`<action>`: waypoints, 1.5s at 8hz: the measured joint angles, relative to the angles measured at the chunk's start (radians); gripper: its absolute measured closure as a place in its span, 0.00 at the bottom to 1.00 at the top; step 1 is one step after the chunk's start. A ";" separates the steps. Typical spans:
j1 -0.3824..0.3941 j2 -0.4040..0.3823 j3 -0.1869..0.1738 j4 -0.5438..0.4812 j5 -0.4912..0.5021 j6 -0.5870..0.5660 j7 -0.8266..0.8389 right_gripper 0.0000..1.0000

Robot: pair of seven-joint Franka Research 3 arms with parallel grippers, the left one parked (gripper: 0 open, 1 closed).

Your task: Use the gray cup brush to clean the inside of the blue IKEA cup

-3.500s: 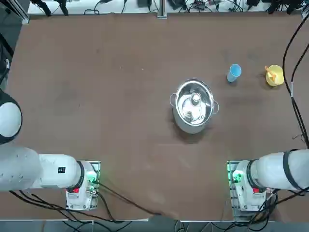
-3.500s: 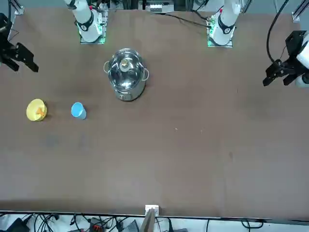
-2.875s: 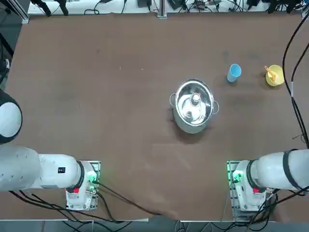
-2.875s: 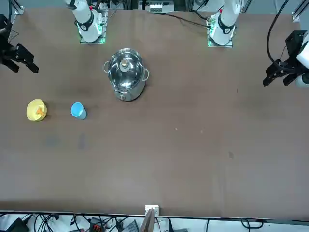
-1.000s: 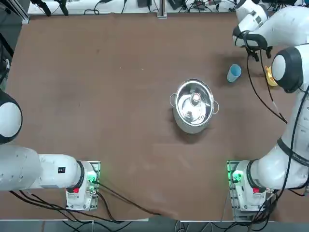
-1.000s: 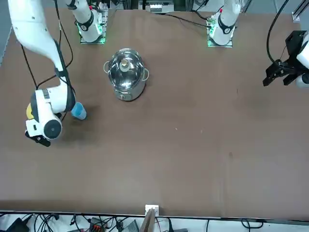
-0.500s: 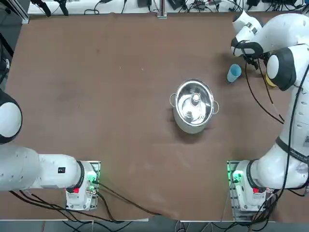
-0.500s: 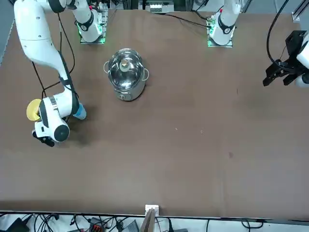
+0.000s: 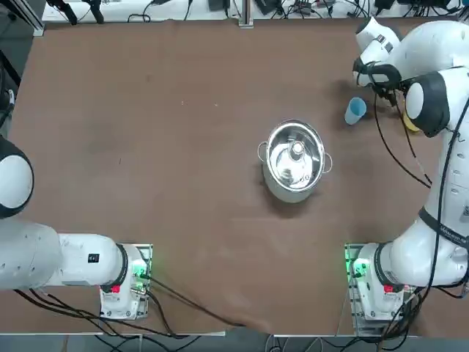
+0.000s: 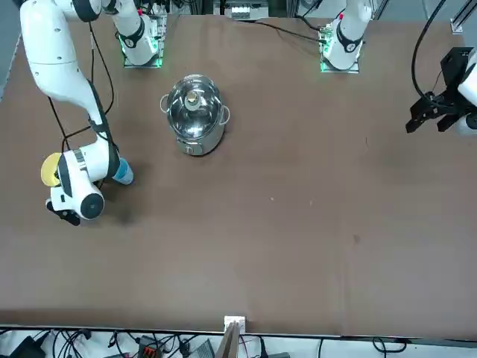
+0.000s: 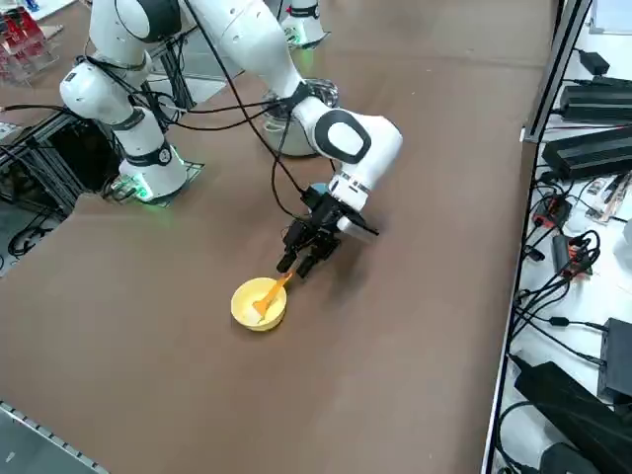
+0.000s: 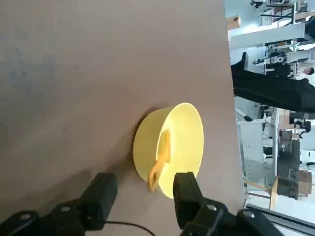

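Right pincer (image 12: 140, 196) wide open, holding nothing, hovering at the brush (image 12: 160, 161) handle poking over the yellow bowl (image 12: 179, 142) rim, probably lining up a grab.

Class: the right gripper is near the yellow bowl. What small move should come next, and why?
Probably ease the open right gripper forward around the orange brush handle that sticks out over the yellow bowl rim, then close; nothing is held yet.

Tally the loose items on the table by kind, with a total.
Pot: 1
Cup: 1
Bowl: 1
Brush, resting in the bowl: 1
Total: 4
The right gripper is open, near the brush's free end, holding nothing.
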 joint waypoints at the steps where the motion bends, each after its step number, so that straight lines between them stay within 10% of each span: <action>1: 0.000 0.005 -0.006 -0.001 -0.019 0.000 0.015 0.32; 6: 0.000 0.013 -0.011 -0.001 -0.032 -0.014 0.046 0.48; 12: 0.002 0.013 -0.011 -0.001 -0.032 -0.018 0.050 0.94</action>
